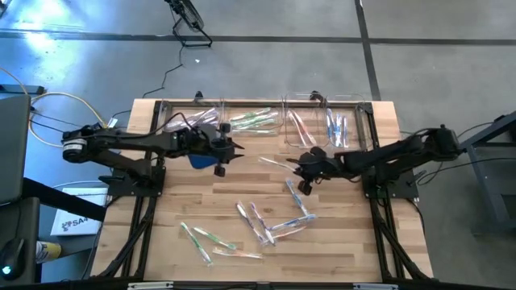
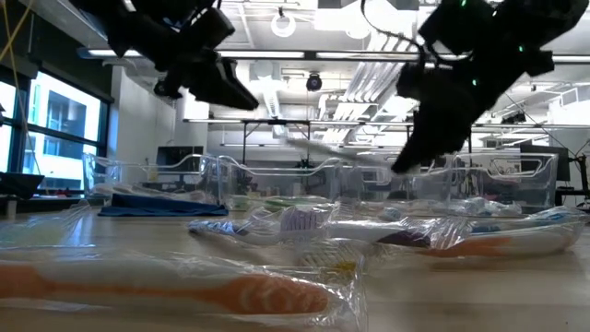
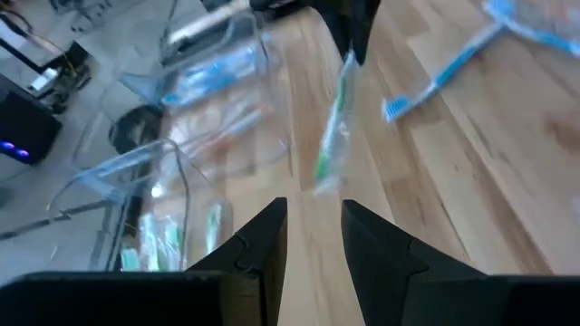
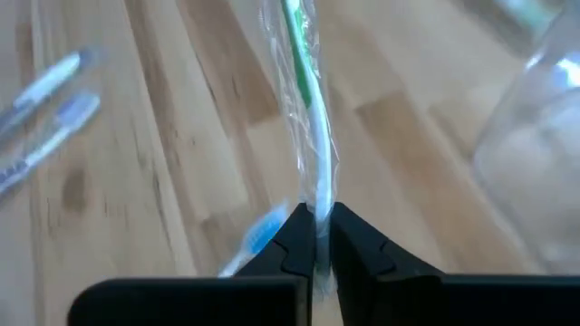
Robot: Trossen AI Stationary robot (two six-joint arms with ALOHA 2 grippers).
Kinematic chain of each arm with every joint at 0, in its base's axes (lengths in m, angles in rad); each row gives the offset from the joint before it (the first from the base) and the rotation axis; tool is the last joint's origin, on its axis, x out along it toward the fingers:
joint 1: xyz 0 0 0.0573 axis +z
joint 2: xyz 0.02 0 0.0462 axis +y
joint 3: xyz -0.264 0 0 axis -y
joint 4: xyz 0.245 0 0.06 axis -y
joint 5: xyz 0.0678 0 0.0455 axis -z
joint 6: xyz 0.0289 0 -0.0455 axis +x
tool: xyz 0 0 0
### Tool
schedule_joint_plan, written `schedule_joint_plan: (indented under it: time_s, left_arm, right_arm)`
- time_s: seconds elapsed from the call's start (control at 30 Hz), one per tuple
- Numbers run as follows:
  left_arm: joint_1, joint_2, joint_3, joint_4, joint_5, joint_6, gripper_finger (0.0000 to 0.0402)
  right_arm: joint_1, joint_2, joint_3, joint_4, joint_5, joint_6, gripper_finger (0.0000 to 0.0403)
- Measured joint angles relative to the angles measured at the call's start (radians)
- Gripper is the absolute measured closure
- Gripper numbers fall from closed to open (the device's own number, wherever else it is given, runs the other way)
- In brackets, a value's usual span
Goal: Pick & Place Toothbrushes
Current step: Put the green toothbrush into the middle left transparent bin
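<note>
My right gripper point(image 1: 300, 167) is shut on a green-and-white toothbrush in clear wrapping point(image 1: 276, 162), above the middle of the table. It also shows in the left wrist view point(image 3: 332, 136). My left gripper point(image 1: 223, 151) is open and empty, raised over the blue cloth point(image 1: 198, 159) left of centre. Its fingers point(image 3: 263, 240) point toward the held toothbrush. Several wrapped toothbrushes point(image 1: 260, 222) lie flat on the near half of the table. Others lie in the clear bins point(image 1: 260, 122) at the far edge. My right gripper pinches the wrapped toothbrush between its two fingers at the white handle part point(image 4: 317, 195), near one end. The fingers come from the table's right, and the toothbrush runs on ahead of them toward the left arm. It is lifted clear of the table.
Clear plastic bins point(image 1: 343, 125) stand in a row along the far edge, with toothbrushes in them. A blue toothbrush point(image 1: 293, 192) lies just near of the right gripper. Wrapped toothbrushes point(image 2: 175, 286) lie close to the near edge. Bare wood shows at the table's near left and right corners.
</note>
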Motion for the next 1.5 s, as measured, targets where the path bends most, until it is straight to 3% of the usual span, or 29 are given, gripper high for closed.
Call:
schedule_joint_plan:
  time_s: [0.23, 0.37, 0.57, 0.87, 1.2, 1.5]
  left_arm:
    - [0.0, -0.06, 0.0, 0.115, 0.005, -0.059, 0.0298]
    - [0.0, -0.055, 0.0, 0.249, 0.072, -0.14, 0.0298]
    - [0.0, -0.051, 0.001, 0.345, 0.176, -0.218, 0.0298]
    - [0.0, -0.018, 0.001, 0.488, 0.193, -0.34, 0.0298]
    - [-0.004, 0.089, 0.0, 0.735, 0.281, -0.439, 0.0297]
    - [-0.009, 0.106, 0.0, 0.779, 0.278, -0.402, 0.0247]
  right_arm:
    - [0.0, -0.127, 0.054, 0.042, 0.076, -0.094, 0.039]
    - [0.001, -0.156, 0.079, 0.103, 0.076, -0.168, 0.039]
    - [0.001, -0.156, 0.095, 0.138, 0.09, -0.229, 0.039]
    - [0.039, -0.156, 0.096, 0.299, 0.082, -0.337, 0.039]
    - [0.046, -0.156, 0.096, 0.323, 0.082, -0.36, 0.039]
    - [0.046, -0.156, 0.096, 0.323, 0.082, -0.365, 0.039]
